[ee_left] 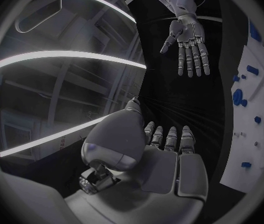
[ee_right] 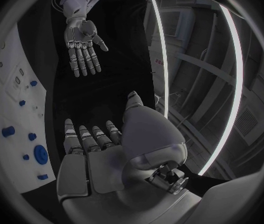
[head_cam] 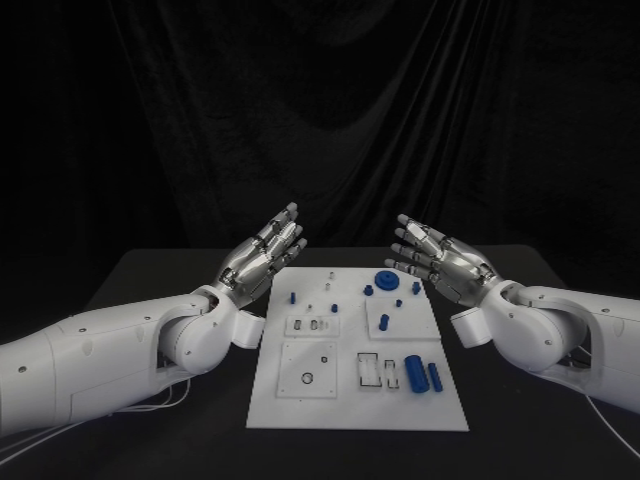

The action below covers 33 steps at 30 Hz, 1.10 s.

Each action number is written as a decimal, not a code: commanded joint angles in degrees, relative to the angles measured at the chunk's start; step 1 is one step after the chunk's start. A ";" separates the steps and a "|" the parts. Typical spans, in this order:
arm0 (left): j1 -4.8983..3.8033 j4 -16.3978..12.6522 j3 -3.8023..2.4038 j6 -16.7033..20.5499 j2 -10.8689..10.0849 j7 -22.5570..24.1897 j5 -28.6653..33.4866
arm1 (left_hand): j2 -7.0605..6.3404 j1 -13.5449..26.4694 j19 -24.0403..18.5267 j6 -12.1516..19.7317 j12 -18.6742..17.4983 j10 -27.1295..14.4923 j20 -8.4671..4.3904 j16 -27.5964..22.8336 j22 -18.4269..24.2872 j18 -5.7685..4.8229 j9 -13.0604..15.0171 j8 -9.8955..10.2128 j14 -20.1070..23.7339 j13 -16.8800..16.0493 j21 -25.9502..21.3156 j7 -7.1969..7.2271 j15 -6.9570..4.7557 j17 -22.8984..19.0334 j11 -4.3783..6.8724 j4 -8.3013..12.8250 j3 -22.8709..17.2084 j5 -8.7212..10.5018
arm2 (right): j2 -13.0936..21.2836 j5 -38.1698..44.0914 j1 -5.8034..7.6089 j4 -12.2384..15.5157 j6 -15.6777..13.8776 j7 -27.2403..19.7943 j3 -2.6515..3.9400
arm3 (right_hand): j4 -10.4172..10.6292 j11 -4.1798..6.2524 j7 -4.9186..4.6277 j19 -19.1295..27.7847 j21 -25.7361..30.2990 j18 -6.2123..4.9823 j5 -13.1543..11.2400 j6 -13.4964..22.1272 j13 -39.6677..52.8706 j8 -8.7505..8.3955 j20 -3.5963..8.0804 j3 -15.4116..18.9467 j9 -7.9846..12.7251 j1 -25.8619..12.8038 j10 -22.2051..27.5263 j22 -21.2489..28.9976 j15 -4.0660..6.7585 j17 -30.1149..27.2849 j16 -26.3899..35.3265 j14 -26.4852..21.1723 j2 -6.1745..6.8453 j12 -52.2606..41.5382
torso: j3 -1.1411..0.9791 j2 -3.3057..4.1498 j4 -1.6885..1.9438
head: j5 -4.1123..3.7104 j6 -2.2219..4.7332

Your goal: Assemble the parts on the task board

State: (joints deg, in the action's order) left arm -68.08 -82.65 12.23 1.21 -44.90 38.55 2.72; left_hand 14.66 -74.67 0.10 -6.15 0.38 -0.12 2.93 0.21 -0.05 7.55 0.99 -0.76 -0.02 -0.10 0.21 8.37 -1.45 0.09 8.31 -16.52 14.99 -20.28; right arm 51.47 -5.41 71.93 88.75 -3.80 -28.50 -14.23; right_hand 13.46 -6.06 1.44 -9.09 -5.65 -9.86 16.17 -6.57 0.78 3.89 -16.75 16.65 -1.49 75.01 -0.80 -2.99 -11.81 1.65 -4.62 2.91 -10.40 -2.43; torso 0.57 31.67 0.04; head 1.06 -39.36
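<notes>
Head view: both robot hands spread and empty, left robot hand (head_cam: 264, 256) and right robot hand (head_cam: 438, 258) flanking the task board's (head_cam: 358, 412) far end; blue cylinders (head_cam: 423, 375) near front-right, likelier the right's reach.

White task board (head_cam: 352, 400) on black table (head_cam: 147, 275); blue parts (head_cam: 421, 375) (one round, far end); silver left hand (head_cam: 267, 252), silver right hand (head_cam: 433, 256); black curtain (head_cam: 320, 100).
</notes>
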 commanded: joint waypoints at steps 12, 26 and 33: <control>-0.05 -2.22 -0.07 2.19 -5.62 8.43 -7.16 | -0.03 -3.32 -0.10 -1.13 -0.38 0.12 0.92 -0.21 0.05 1.02 0.12 -0.32 0.02 0.10 -0.21 -1.50 0.73 -0.09 -3.58 -0.17 -0.26 -0.20 | 1.86 36.41 9.68 0.13 -6.04 9.51 0.04 | -7.69 -6.89 -5.31 -29.58 -10.11 2.54 0.19 -8.26 3.96 6.27 0.41 -1.33 -1.43 10.45 -9.83 -3.10 -1.83 4.18 -20.08 28.00 0.38 -27.15 | 0.16 0.31 0.18 | 0.67 -5.14; -0.15 -5.20 -0.07 2.37 -8.49 8.66 -7.12 | -0.01 -4.16 -0.10 -1.89 -0.38 0.12 1.95 -0.21 0.05 1.11 0.23 -0.46 0.02 0.10 -0.21 -2.36 1.71 -0.09 -4.72 -0.17 -0.17 -0.20 | 0.63 89.79 14.30 -2.04 -13.59 23.17 0.05 | -10.53 -0.05 -4.84 -66.92 -44.50 2.18 0.62 -30.43 6.15 11.83 10.66 -11.11 -4.34 13.56 -34.96 -32.37 11.31 16.83 -43.79 67.43 5.70 -39.87 | 0.48 3.66 1.57 | 0.04 -7.01; -0.15 -6.90 -0.07 3.18 -10.39 9.30 -9.81 | -0.07 -4.75 -0.10 -2.37 -0.38 0.12 3.22 -0.21 0.04 1.19 0.29 -0.52 0.02 0.10 -0.20 -2.66 2.78 -0.09 -5.18 -0.18 -0.05 -0.20 | -0.54 102.20 14.46 -2.80 -14.83 27.18 0.06 | -4.53 1.36 -4.37 -70.19 -75.90 6.34 0.44 -39.10 5.55 7.39 11.43 -31.24 -6.30 11.33 -43.21 -70.90 12.58 47.60 -69.58 72.96 15.93 -31.98 | 0.73 5.83 2.52 | -0.88 -6.31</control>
State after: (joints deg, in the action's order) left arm -68.14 -89.14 12.25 3.63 -55.26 38.72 -4.74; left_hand 14.46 -78.94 -0.16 -8.29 0.38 0.00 5.76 0.21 -0.07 7.55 1.22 -0.98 -0.02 -0.06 0.21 6.00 0.83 0.05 3.44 -16.52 14.99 -20.27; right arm 51.03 84.56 86.26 86.21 -15.92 -6.52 -14.23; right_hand 8.69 -4.64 -3.20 -78.97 -80.81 -3.96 16.98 -45.65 6.42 11.63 -5.32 -13.68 -7.73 86.46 -43.76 -72.83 0.71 48.31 -73.64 75.42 4.94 -34.90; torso 1.13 36.36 2.07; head 0.35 -45.80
